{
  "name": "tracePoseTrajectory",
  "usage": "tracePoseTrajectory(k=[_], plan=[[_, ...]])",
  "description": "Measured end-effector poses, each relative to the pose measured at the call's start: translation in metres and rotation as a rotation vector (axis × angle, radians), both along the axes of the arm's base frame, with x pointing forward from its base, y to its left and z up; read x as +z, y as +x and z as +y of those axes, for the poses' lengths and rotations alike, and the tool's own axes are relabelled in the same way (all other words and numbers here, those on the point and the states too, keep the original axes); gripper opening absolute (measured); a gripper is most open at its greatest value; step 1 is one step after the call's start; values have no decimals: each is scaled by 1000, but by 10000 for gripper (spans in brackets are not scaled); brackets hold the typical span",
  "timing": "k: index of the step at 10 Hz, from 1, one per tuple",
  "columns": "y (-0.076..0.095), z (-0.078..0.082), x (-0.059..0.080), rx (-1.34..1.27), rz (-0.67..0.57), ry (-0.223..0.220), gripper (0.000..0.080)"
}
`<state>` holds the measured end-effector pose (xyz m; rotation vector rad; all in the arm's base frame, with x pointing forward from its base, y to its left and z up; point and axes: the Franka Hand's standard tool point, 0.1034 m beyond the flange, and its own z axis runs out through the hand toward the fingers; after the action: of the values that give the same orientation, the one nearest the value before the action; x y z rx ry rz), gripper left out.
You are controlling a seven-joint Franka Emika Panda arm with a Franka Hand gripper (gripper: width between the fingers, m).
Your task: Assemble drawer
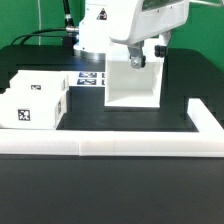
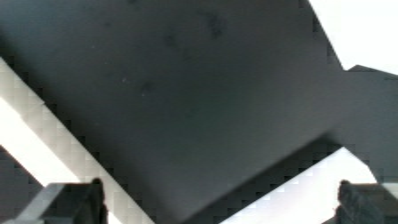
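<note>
A white open box-shaped drawer part (image 1: 133, 88) stands on the black table in the middle of the exterior view, its open side facing the camera. My gripper (image 1: 147, 55) hangs in front of its top edge, with the fingers spread. In the wrist view the gripper (image 2: 214, 200) is open, one dark finger (image 2: 68, 205) in each lower corner. White part edges (image 2: 25, 118) frame a dark surface between the fingers. Another white drawer part (image 1: 35, 97) with black-and-white tags sits at the exterior view's left. No knob shows.
The long low white border wall (image 1: 130, 143) runs across the front and up the exterior view's right side. The marker board (image 1: 90, 78) lies flat behind the two parts. The arm's white body (image 1: 110, 25) fills the top centre, with a black cable behind it.
</note>
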<state>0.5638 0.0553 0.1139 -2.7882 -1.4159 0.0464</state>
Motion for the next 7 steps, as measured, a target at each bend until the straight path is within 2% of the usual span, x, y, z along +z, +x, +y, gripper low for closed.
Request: tracePoseTrajectory(k=[6, 7], plan=[[-1, 0, 2, -54, -13, 1, 649], [-12, 1, 9, -158, -42, 0, 649]])
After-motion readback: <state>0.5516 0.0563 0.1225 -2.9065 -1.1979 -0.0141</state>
